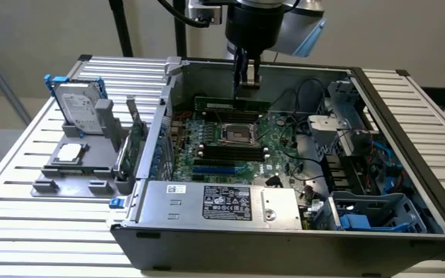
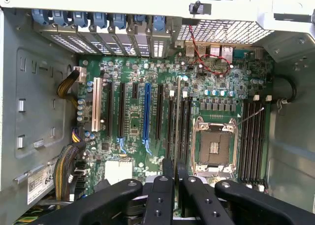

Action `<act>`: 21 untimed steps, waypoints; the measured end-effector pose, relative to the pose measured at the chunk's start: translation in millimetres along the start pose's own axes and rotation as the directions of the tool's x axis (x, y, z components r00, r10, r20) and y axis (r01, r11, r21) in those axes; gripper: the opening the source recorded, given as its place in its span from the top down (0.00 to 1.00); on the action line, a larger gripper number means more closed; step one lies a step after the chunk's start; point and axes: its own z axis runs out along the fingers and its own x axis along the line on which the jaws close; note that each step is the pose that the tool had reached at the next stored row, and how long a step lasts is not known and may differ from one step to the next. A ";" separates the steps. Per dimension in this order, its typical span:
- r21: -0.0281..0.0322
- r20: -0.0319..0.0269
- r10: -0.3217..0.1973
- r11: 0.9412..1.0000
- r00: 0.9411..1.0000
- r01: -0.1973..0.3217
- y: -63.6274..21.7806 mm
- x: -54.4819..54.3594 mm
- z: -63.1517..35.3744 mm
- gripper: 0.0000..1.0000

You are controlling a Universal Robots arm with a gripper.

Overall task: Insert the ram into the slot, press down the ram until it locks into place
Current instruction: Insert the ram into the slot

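Slatted metal table (image 1: 21, 174) carrying:
- Open computer case (image 1: 284, 243) with motherboard (image 2: 133, 72), bare CPU socket (image 2: 215, 146), blue expansion slot (image 2: 146, 112), white expansion slot (image 2: 96, 104) and looped red wire (image 2: 206, 57)
- Power supply (image 1: 222, 204), labelled, at the case's near wall
- Blue drive cage (image 1: 361, 220)
- Grey stand (image 1: 68, 168) beside the case, holding an upright hard drive (image 1: 79, 107)
- Green circuit card (image 1: 132, 147), on edge

The end effector (image 1: 245, 88) hides the top middle of the ram (image 1: 208, 104); its label is illegible.
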 end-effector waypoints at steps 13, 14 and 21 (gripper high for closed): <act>0.000 -0.001 0.000 1.000 1.000 0.000 -0.7 -5.5 12.9 0.87; 0.000 -0.001 0.000 1.000 1.000 0.000 -0.8 -6.8 14.7 0.87; 0.000 -0.002 -0.001 1.000 1.000 0.001 -7.3 -15.5 27.4 0.87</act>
